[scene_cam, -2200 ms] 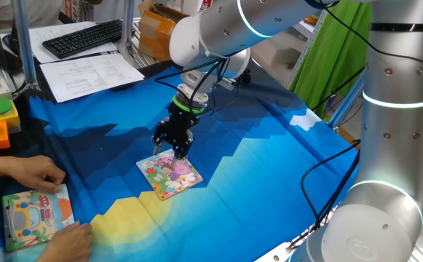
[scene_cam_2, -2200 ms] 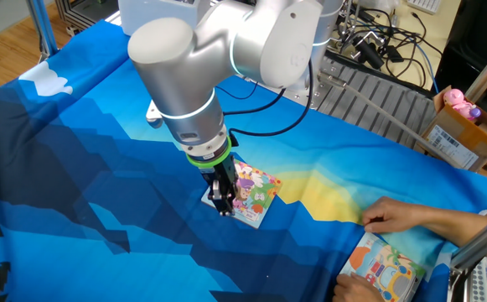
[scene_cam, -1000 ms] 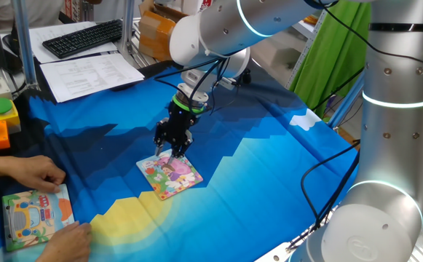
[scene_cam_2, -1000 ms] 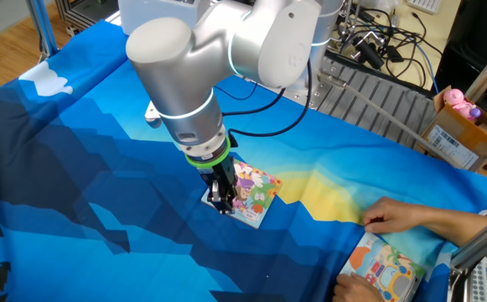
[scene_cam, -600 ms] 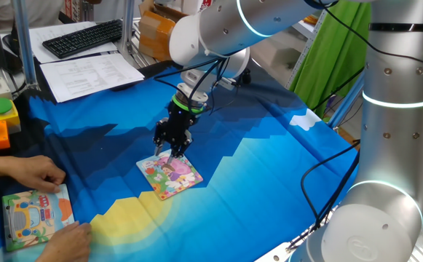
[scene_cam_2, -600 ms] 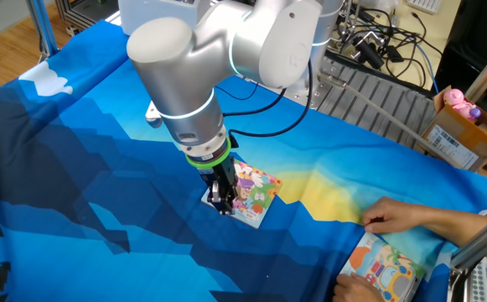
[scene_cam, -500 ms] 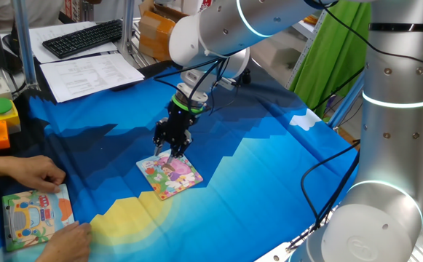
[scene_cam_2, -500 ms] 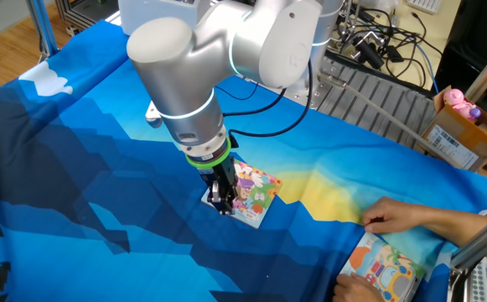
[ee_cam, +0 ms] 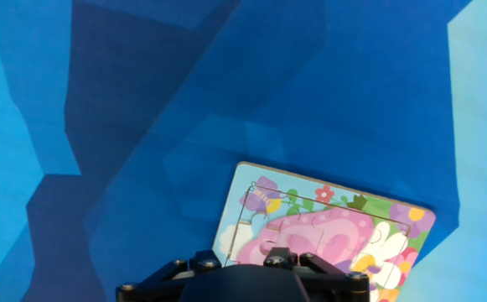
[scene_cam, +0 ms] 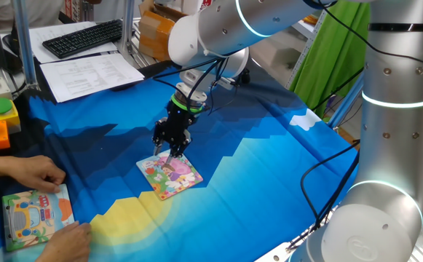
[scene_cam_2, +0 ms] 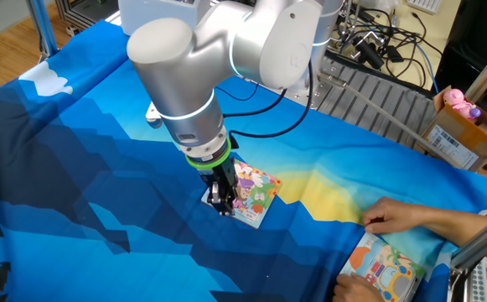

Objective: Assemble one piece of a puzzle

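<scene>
A Flexiv Rizon arm (scene_cam: 218, 25) reaches down over a table draped in a blue, light-blue and yellow cloth (scene_cam: 269, 167), its two-finger gripper (scene_cam: 171, 151) poised at the 12 o'clock corner of the puzzle (scene_cam: 170, 174) in one fixed view. The puzzle, a small square board with a pink, yellow and light-blue cartoon girl, lies flat on the cloth near the middle of the table. In the other fixed view the gripper (scene_cam_2: 221, 204) stands at the board's (scene_cam_2: 252, 194) 8 o'clock edge, fingers pointing straight down. The fingers look drawn close together, but whether they hold anything cannot be told; the piece itself cannot be picked out in any view.

The hand view shows only the black base of the gripper along the lower edge, with the puzzle (ee_cam: 327, 231) just above it at 5 o'clock of the picture.

At 8 o'clock of the table in the first fixed view, a person's hand (scene_cam: 33, 173) rests near a light-blue-bordered board with a cartoon vehicle (scene_cam: 35, 217), another hand (scene_cam: 69, 241) beside it. A keyboard (scene_cam: 84, 37) and printed papers (scene_cam: 91, 74) lie at 11 o'clock.
</scene>
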You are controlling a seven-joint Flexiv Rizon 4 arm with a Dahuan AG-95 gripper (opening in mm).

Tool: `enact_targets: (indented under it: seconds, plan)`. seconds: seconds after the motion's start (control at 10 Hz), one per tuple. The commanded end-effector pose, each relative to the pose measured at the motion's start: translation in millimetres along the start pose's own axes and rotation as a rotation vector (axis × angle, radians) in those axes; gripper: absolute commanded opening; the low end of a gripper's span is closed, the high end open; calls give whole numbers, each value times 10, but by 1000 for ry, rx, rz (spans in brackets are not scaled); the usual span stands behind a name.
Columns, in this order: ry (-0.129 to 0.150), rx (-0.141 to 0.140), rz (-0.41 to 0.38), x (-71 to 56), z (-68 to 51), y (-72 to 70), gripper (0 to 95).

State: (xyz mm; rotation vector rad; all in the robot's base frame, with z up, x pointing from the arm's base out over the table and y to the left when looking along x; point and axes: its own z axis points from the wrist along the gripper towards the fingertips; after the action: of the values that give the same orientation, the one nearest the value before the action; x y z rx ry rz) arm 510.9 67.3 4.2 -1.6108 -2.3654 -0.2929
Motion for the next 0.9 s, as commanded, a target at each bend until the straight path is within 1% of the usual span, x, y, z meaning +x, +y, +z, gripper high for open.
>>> enact_targets:
  seconds: [0.1, 0.4, 0.5, 0.6, 0.7, 0.8, 0.9]
  plan:
    - [2, 2, 4, 0, -1, -1, 380]
    - [10, 9, 8, 6, -21, -13, 380]
    - [13, 15, 15, 12, -26, -13, 570]
    - [15, 22, 18, 23, -31, -12, 570]
    - [17, 32, 5, 47, -48, -8, 380]
    - [15, 39, -8, 70, -71, -4, 380]
    - [24, 55, -35, 102, -123, 14, 380]
